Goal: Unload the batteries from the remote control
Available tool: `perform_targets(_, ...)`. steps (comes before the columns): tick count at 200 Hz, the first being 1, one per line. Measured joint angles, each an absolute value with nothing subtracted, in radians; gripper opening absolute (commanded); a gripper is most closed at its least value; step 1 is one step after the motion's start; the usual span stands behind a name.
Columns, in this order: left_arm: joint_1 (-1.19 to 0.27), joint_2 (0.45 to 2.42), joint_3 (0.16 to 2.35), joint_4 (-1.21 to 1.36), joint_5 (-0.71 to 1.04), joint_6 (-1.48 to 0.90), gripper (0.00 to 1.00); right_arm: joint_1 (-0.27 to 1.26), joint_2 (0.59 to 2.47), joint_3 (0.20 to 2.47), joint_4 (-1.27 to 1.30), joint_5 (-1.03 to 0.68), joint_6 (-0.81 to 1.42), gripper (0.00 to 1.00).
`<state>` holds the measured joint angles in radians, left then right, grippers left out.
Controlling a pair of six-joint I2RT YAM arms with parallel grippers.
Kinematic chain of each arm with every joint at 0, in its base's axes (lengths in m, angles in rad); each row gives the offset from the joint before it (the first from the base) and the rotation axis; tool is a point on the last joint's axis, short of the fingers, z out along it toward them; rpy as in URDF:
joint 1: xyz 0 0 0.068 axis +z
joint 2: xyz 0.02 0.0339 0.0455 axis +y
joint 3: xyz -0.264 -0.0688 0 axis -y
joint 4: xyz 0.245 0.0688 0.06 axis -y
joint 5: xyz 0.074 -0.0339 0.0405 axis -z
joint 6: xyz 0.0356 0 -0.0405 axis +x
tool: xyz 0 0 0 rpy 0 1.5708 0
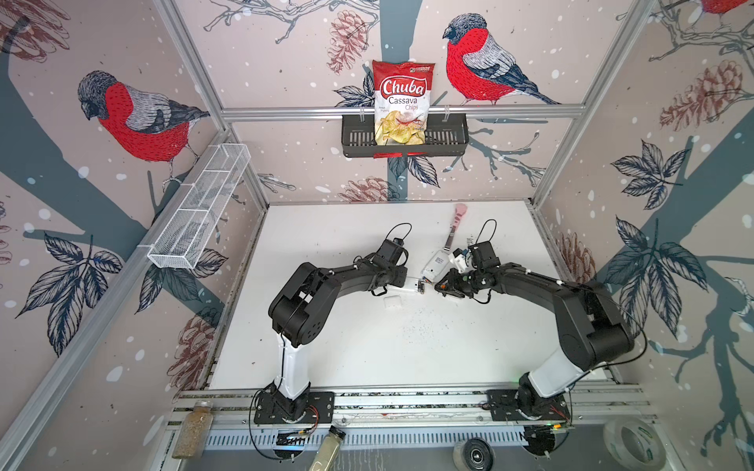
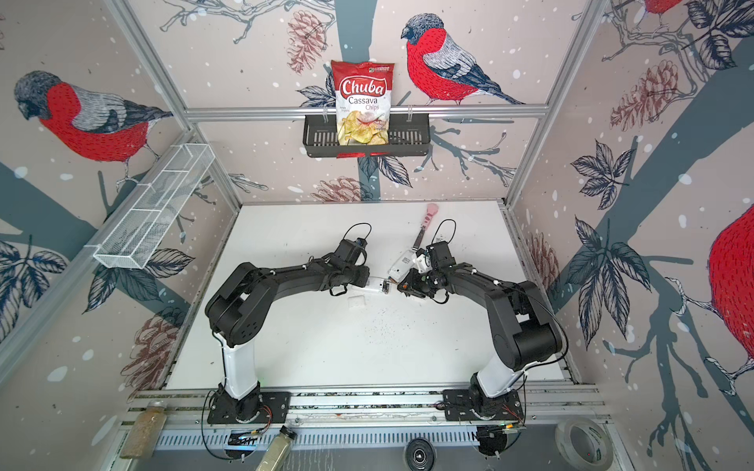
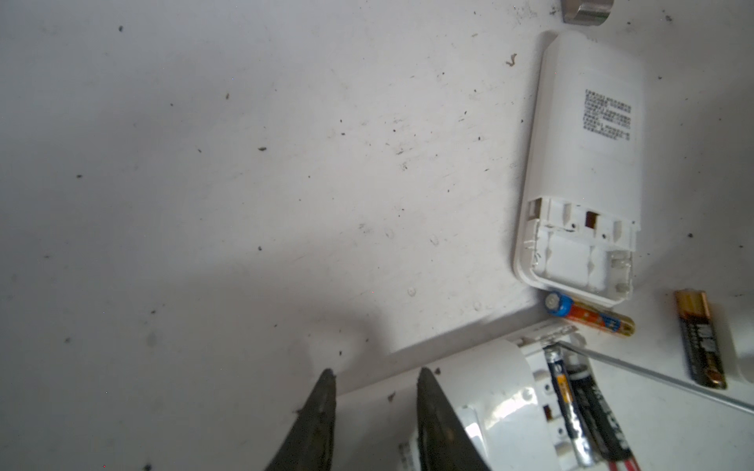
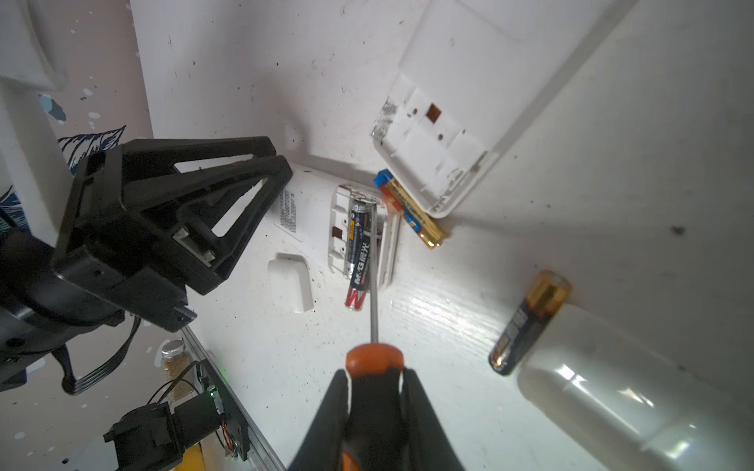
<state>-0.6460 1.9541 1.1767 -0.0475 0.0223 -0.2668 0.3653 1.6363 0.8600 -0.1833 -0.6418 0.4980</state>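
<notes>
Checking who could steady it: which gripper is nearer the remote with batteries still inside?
Left. The left gripper is over that remote at its closed end, its fingers part open. The right gripper stands off it, shut on the screwdriver, whose tip alone reaches it.

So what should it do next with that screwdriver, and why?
Probably lever the tip up slightly: the right gripper holds the screwdriver with its tip at the end of a black battery that juts out of the remote, which the left gripper is over.
</notes>
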Motion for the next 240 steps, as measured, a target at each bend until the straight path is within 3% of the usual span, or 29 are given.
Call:
perform_targets(108, -0.646, 1.963, 1.192, -0.060, 0.024, -0.266, 0.33, 0.366, 1.646, 0.841, -0.142, -0.699, 0.501, 0.00)
perform_targets(240, -0.646, 1.969, 1.191, -0.061, 0.034, -0.266, 0.33, 0.421, 1.526, 0.763, -0.110, -0.751, 0.505, 0.00)
